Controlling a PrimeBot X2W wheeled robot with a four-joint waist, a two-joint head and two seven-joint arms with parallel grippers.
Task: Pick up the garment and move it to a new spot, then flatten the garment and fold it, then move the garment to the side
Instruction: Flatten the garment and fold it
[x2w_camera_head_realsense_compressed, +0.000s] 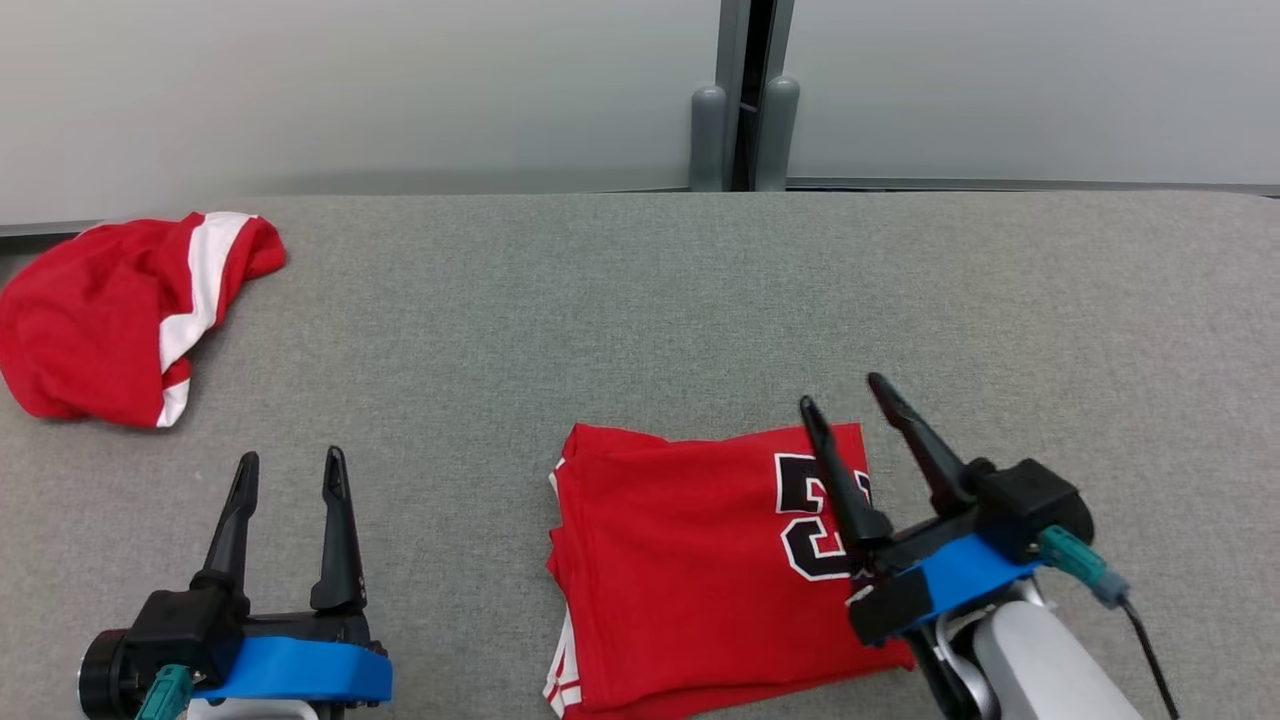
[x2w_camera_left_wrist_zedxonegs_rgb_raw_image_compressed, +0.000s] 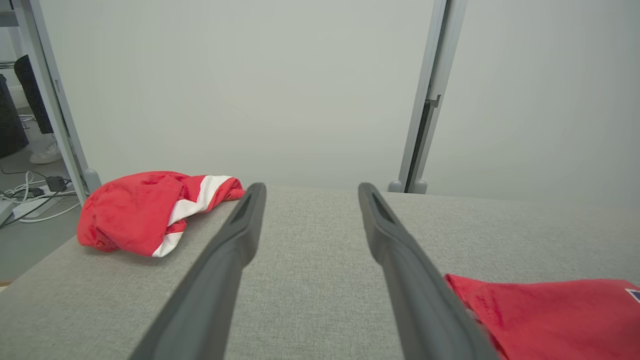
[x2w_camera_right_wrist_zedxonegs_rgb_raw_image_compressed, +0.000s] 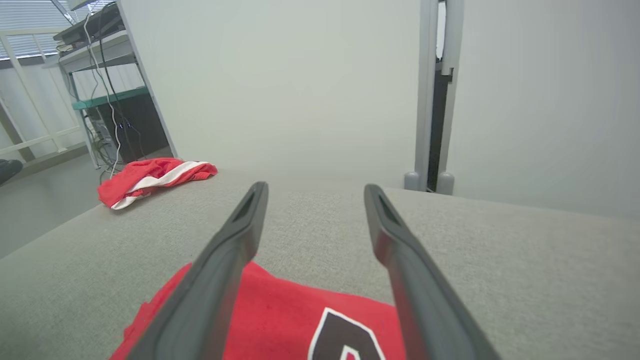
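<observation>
The garment (x2w_camera_head_realsense_compressed: 690, 560), a red jersey with a black-and-white number, lies folded into a neat rectangle on the grey table near its front edge. My right gripper (x2w_camera_head_realsense_compressed: 840, 392) hovers open over the jersey's far right corner, with nothing between its fingers. In the right wrist view the fold (x2w_camera_right_wrist_zedxonegs_rgb_raw_image_compressed: 290, 320) lies just under the spread fingers of the right gripper (x2w_camera_right_wrist_zedxonegs_rgb_raw_image_compressed: 315, 186). To the left of the jersey, apart from it, my left gripper (x2w_camera_head_realsense_compressed: 291, 455) stands open and empty over bare cloth. The left wrist view has the left gripper (x2w_camera_left_wrist_zedxonegs_rgb_raw_image_compressed: 311, 187) open, with the jersey's edge (x2w_camera_left_wrist_zedxonegs_rgb_raw_image_compressed: 550, 315) at the lower right.
A second red garment with white stripes (x2w_camera_head_realsense_compressed: 110, 320) lies crumpled at the table's far left corner (x2w_camera_left_wrist_zedxonegs_rgb_raw_image_compressed: 145, 212) (x2w_camera_right_wrist_zedxonegs_rgb_raw_image_compressed: 150, 180). Grey partition panels and a post (x2w_camera_head_realsense_compressed: 745, 100) stand behind the padded table (x2w_camera_head_realsense_compressed: 640, 300). Shelving and cables (x2w_camera_right_wrist_zedxonegs_rgb_raw_image_compressed: 100, 100) are off the left side.
</observation>
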